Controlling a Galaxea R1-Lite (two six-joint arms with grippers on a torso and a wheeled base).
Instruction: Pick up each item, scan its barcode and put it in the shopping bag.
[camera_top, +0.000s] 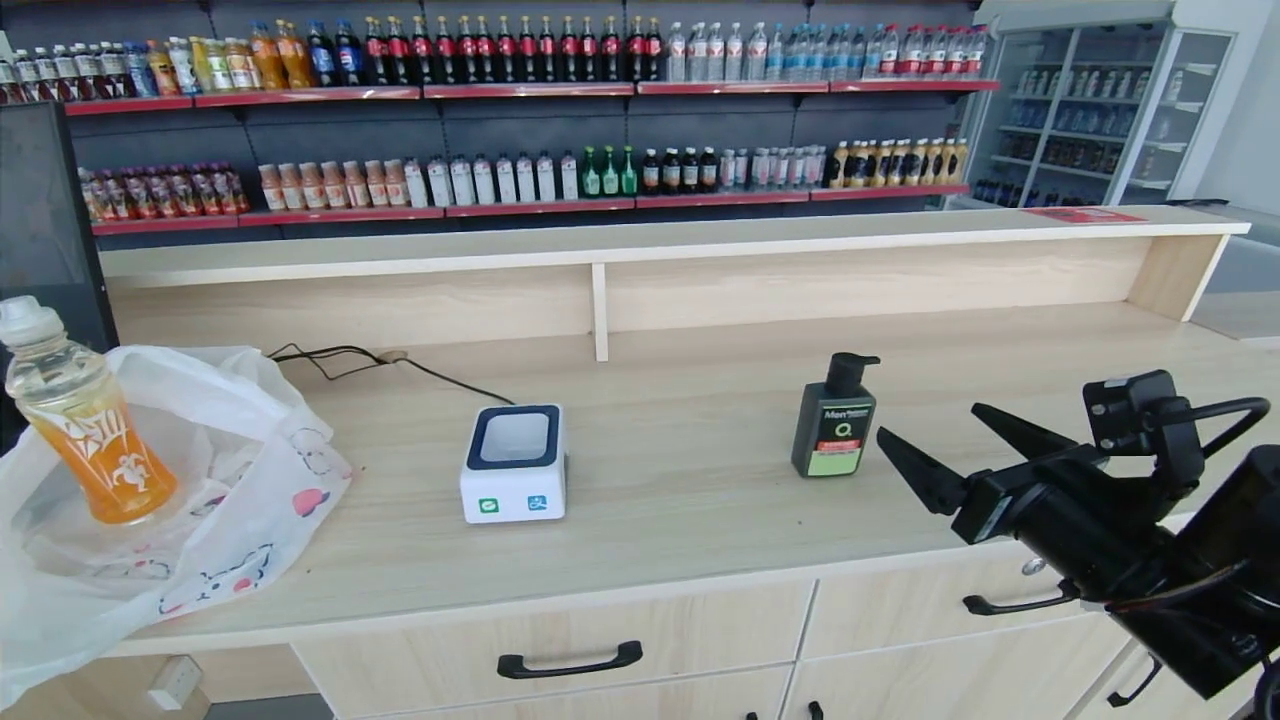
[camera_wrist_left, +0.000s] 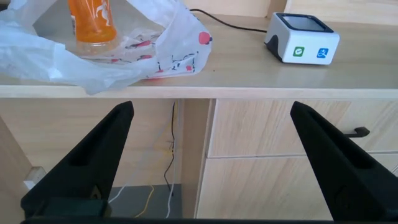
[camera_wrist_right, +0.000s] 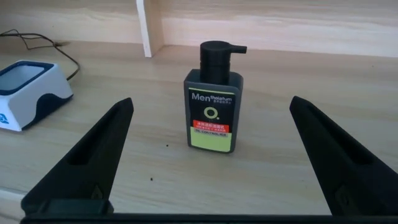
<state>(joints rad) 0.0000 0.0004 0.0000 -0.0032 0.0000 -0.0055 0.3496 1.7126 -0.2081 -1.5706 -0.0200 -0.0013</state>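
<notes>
L gripper (camera_wrist_left: 211, 106) hangs low before the light wood drawers (camera_wrist_left: 273, 134), nearer than the white box scanner w/ dark-rimmed window (camera_wrist_left: 303, 38), fingers splayed, empty. R gripper (camera_top: 928, 421), well right of the scanner, is spread wide too, nothing held. Dark grey pump bottle w/ green label (camera_top: 835, 425) stands upright just past its tips. Left of the scanner: white plastic shopping bag (camera_top: 230, 450), clear orange-drink bottle (camera_top: 85, 420) upright inside.

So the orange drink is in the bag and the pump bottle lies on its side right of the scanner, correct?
No: the pump bottle stands upright right of the scanner, as the right wrist view shows; the orange drink is in the bag.
</notes>
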